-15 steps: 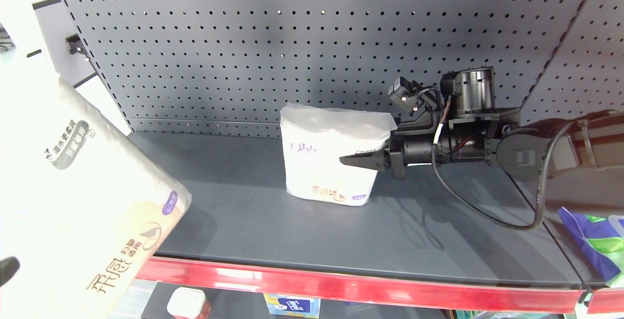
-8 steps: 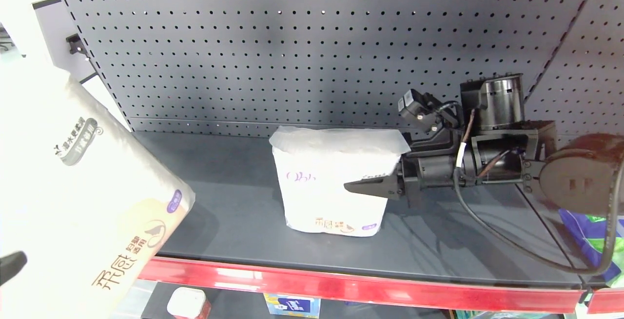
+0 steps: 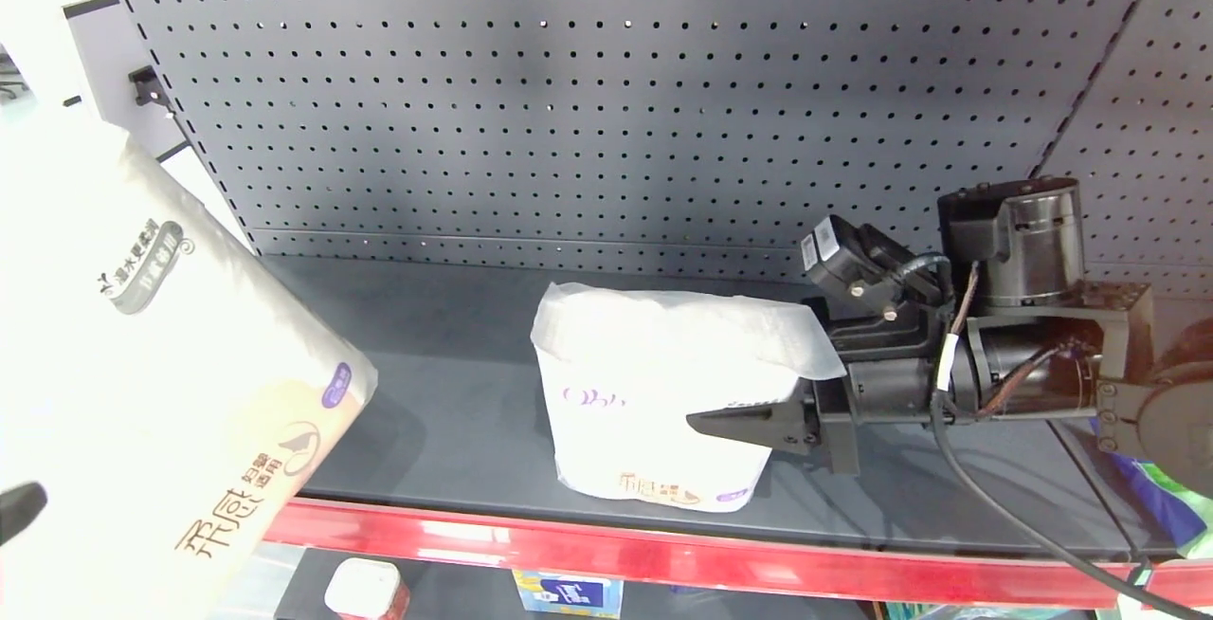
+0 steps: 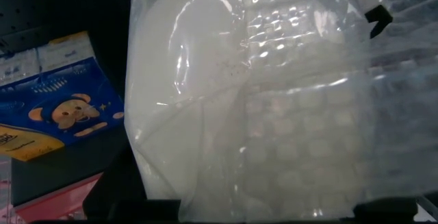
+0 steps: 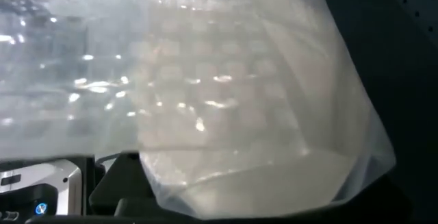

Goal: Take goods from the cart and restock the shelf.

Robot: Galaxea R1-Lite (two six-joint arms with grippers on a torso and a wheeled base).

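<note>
Careful, right pincer [image 3: 706, 411] is clamped on the small tissue pack [image 3: 635, 411] at the shelf's [image 3: 455, 430] near lip, so releasing here may topple it off, while left pincer [image 3: 17, 511] grips the big pack [image 3: 171, 364].

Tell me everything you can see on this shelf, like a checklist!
Surface: grey shelf with a red front edge.
Job's things: small tissue pack upright near the shelf's front; big tissue pack held tilted at the left.
Clutter: blue-green packet at the shelf's right end; blue box on the level below.
End effectors: right end effector shut on the small tissue pack; left end effector holds the big tissue pack.
Cables: black cable hangs from the right arm.
Surroundings: grey pegboard behind.
</note>
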